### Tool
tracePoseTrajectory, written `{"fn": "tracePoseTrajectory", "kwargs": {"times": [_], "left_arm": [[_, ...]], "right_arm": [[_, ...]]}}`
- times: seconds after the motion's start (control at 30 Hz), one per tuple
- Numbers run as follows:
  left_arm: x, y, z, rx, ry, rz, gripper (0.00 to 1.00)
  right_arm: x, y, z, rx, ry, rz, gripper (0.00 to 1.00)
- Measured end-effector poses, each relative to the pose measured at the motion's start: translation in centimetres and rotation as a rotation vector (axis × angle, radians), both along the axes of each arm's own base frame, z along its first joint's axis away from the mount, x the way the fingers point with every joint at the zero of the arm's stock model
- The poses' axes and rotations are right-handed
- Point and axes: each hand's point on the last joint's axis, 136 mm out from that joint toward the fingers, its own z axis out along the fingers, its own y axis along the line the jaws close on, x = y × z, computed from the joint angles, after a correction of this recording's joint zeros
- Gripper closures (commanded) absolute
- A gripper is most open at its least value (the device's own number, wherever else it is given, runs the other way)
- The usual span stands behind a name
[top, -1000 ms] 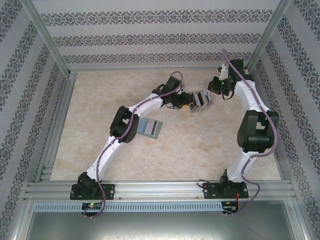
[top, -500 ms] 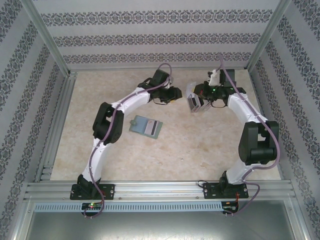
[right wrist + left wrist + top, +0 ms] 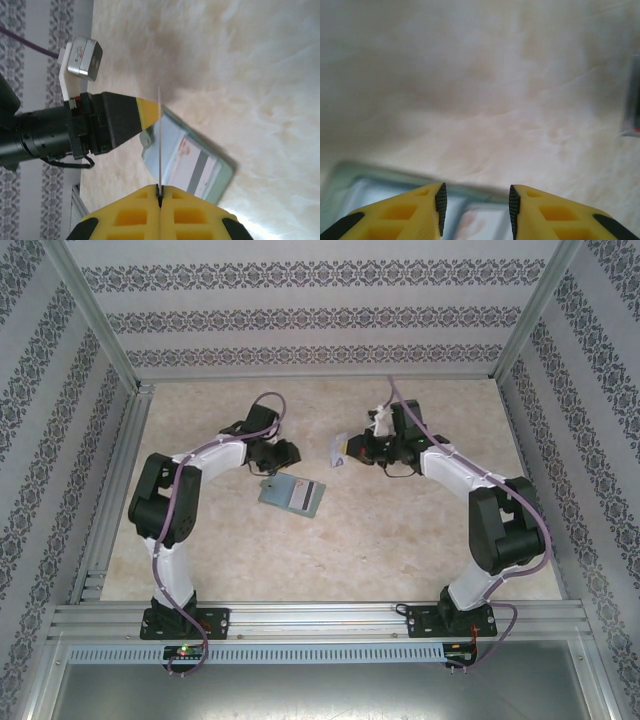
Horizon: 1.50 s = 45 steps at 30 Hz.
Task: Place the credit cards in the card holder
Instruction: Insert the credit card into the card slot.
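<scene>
Your right gripper [image 3: 159, 190] pinches a thin plastic credit card [image 3: 159, 142], uninserted. The sage-green folding card holder [image 3: 292, 494] lies open at its eight o'clock; left gripper [image 3: 477, 200] spread, empty.

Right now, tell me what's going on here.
The right gripper is shut on a thin card, seen edge-on and held close to the card holder. The card holder lies open and flat on the table. The left gripper is open at the holder's edge, with nothing between its fingers. That card is not yet in the holder.
</scene>
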Motion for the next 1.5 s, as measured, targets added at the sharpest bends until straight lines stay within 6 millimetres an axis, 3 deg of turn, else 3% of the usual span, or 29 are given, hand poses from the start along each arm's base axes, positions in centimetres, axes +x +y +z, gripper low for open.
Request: {"fn": "tracePoseTrajectory", "kwargs": {"times": [0.1,0.3,0.57,0.93,1.5], "left_arm": [[-0.7,1.8,-0.1,0.036,0.002,0.020,0.60],[-0.3,3.2,0.8,0.075,-0.036,0.024,0.62],[-1.2,5.6,-0.5,0.126,0.000,0.039,0.64],[-4.0,6.3,-3.2,0.148,0.079,0.032,0.68],[-6.2,6.8,-3.9,0.154,0.106,0.030,0.71]], "right_arm": [[-1.3,2.3,-1.6,0.001,0.040,0.052,0.94],[-3.5,6.2,-4.6,-0.004,0.113,0.130,0.94],[-5.0,9.1,-6.8,0.003,0.173,0.168,0.94],[-6.1,8.6,-9.0,-0.017,0.230,0.129,0.94],[-5.1,8.5,-10.8,0.005,0.262,0.091,0.93]]}}
